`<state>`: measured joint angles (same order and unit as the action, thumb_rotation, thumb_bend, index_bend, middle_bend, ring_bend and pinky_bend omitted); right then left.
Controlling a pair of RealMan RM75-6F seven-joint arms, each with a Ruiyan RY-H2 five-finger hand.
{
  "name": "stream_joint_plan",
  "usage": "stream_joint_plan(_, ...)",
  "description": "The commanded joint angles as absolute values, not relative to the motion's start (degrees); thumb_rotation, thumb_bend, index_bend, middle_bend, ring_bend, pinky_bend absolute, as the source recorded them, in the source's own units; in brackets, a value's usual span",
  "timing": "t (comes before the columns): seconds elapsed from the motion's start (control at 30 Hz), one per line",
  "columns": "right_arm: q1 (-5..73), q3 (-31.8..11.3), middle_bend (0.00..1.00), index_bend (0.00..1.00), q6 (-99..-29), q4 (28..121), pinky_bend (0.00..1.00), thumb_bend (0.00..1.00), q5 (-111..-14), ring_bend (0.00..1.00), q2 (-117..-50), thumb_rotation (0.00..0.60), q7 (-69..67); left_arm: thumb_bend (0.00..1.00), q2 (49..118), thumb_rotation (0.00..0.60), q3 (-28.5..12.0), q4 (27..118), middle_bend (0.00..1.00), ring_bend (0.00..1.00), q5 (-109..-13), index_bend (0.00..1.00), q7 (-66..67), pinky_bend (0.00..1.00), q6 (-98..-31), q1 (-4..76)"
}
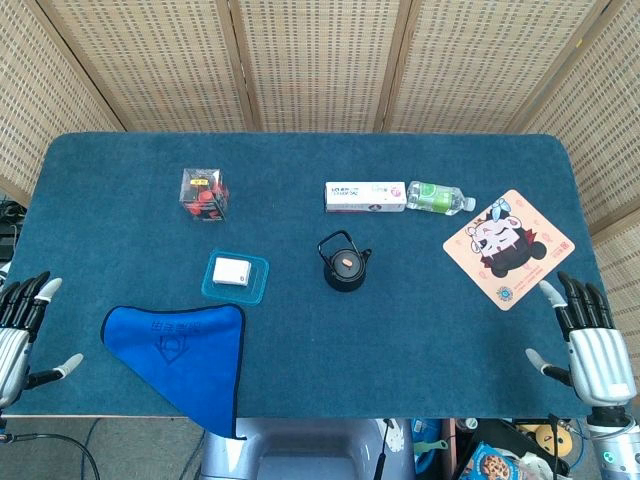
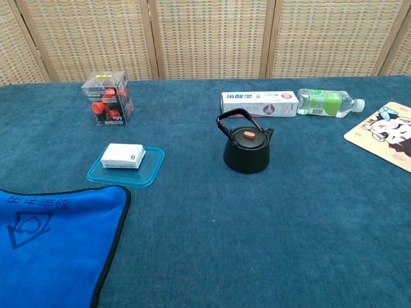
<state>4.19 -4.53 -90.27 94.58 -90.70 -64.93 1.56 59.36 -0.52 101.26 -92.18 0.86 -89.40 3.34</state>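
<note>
Both hands are shown at the near edge of the blue-carpeted bench [image 1: 420, 340], with nothing held. The left hand [image 1: 22, 325] is seen at the bench's near left corner, its fingers [image 1: 30, 292] spread wide and empty; the right hand [image 1: 588, 340] is seen at the near right corner, its fingers [image 1: 578, 295] likewise spread and empty. Neither hand is caught by the chest view.

Nearest the left fingers, just inward of them, a folded blue cloth [image 1: 185, 355] is laid over the bench's front edge. Just beyond the right fingers, a cartoon-printed mat [image 1: 508, 248] is set at an angle. Well apart from both sets of fingers, towards the middle, a small black kettle [image 1: 343, 264] with an orange lid knob is stood upright. Between the kettle and the cloth, a white box [image 1: 232, 271] is rested on a teal container lid [image 1: 258, 285]. Further off, a clear box of red pieces [image 1: 204, 195], a toothpaste carton [image 1: 365, 196] and a green-labelled bottle [image 1: 438, 198] lying on its side are placed.

No object is touched or displaced as far as can be seen; any handling is judged not yet begun, with everything left to do.
</note>
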Motion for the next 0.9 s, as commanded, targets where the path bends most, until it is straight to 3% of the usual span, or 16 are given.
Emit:
stream_joint_plan(0.03, 4.4, -4.5, 0.0, 0.0, -89.9, 94.6, 0.0, 0.0, -90.6, 0.0, -65.0, 0.6, 1.7, 0.07, 59.3, 0.6, -0.6, 101.3, 0.0, 0.0, -92.1, 0.0, 0.9, 0.0, -89.3, 3.4)
stream_joint_plan(0.3, 6.8, -4.6, 0.0, 0.0, -85.4, 95.9, 0.0, 0.0, -90.2, 0.0, -64.6, 0.6, 1.1, 0.07, 59.4, 0.6, -0.8, 101.4, 0.0, 0.0, -92.0, 0.0, 1.1, 0.0, -89.2, 3.5)
stream_joint_plan(0.4, 9.4, -5.5, 0.0, 0.06, -82.0, 97.3, 0.0, 0.02, -90.0, 0.0, -63.8, 0.6, 1.0, 0.07, 59.5, 0.6, -1.1, 101.3, 0.0, 0.0, -91.5, 0.0, 1.3, 0.0, -89.3, 3.6)
stream_joint_plan(0.53, 15.5, -9.4, 0.0, 0.2, -75.3, 98.3, 0.0, 0.15, -87.4, 0.0, -64.0, 0.6, 6.2, 0.07, 59.6, 0.6, -1.4, 101.1, 0.0, 0.0, -90.8, 0.0, 1.4, 0.0, -89.0, 3.7)
stream_joint_plan(0.7, 23.6, -14.6, 0.0, 0.39, -64.1, 100.8, 0.0, 0.33, -77.4, 0.0, -66.1, 0.6, 10.5, 0.07, 59.6, 0.6, -2.0, 100.9, 0.0, 0.0, -89.8, 0.0, 0.9, 0.0, -88.7, 3.9)
stream_joint_plan(0.9, 33.1, -20.1, 0.0, 0.43, -53.2, 102.9, 0.0, 0.45, -58.5, 0.0, -69.9, 0.6, 14.3, 0.07, 59.7, 0.6, -2.7, 100.3, 0.0, 0.0, -88.4, 0.0, 0.5, 0.0, -88.2, 4.2)
